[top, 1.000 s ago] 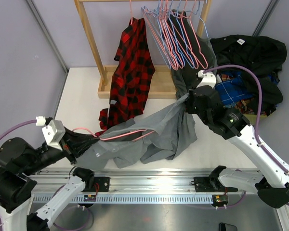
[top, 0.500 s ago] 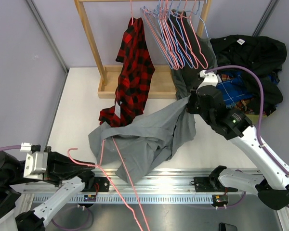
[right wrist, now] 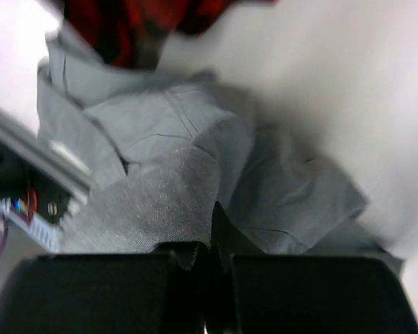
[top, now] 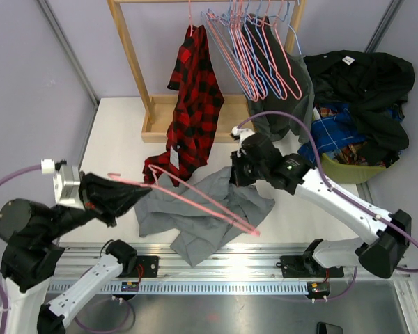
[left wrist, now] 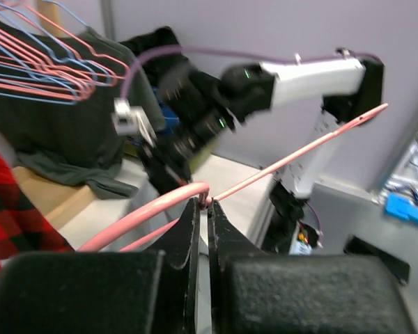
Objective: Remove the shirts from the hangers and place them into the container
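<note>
Grey shirt (top: 195, 236) — one, long-sleeved, lay crumpled on the table (top: 118, 139) near the front edge, between the two arms and well apart from the tub (top: 348, 170) at the right. Its upper right edge was pinched in the right gripper (top: 238, 174), whose jaws were closed on a fold of cloth. The wrist view showed fabric gathered right up to them. That grip looked about to let go, laying the garment down on the table.

Pink hanger (top: 223, 217) — one, wire, held near its hook by the left gripper (left wrist: 202, 209), jaws shut tight on the wire. It slanted across the shirt with its far corner past the right hem. It was already out of the garment, held free in the air above it.

Plaid shirt (top: 191, 104) — hung from the wooden rail (top: 129, 56), with its tail reaching the table just beside the grey one. A dark shirt (top: 285, 104) hung behind a bunch of bare hangers (top: 254, 56). The tub was heaped with dark and blue clothes, leaving only a strip of rim visible.

The grey shirt's collar and sleeves were lost in the folds, and the tub's contents could not be counted.
</note>
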Controlling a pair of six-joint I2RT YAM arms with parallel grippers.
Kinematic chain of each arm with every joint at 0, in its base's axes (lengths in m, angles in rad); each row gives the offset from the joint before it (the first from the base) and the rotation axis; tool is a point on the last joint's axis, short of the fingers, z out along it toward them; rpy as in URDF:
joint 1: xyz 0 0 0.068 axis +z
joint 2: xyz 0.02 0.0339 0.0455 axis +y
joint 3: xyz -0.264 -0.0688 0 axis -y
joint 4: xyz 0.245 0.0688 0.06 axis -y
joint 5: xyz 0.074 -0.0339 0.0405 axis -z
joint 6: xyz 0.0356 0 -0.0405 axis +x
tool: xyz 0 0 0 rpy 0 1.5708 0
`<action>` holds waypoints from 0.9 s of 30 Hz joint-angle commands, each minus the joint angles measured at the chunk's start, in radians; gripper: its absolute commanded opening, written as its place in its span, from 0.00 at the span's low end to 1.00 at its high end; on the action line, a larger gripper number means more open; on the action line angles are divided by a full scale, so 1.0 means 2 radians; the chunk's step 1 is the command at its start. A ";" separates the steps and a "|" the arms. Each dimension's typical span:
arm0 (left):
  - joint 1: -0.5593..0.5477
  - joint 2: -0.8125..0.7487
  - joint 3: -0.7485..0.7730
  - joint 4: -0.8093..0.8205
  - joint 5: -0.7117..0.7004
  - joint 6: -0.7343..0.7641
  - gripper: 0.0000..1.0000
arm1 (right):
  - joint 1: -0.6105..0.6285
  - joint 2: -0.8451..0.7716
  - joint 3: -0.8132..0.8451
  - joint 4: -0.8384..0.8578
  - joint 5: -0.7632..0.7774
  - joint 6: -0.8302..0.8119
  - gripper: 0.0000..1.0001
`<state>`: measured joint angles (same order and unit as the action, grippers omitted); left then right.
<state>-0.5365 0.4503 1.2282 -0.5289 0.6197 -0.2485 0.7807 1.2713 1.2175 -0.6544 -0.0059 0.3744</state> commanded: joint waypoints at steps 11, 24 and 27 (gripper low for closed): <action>-0.002 0.138 0.180 -0.195 -0.116 0.145 0.00 | 0.063 -0.109 0.019 -0.140 0.045 -0.047 0.79; -0.002 0.191 0.150 -0.253 -0.110 0.150 0.00 | 0.063 -0.155 0.143 -0.195 0.011 -0.108 0.93; -0.002 0.225 0.162 -0.255 -0.106 0.147 0.00 | 0.063 -0.160 0.141 -0.187 -0.051 -0.118 0.91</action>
<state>-0.5365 0.8291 1.5299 -1.0565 0.4030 0.0452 0.9016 0.9623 1.4784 -1.0588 0.0307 0.1844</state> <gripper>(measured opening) 0.024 0.920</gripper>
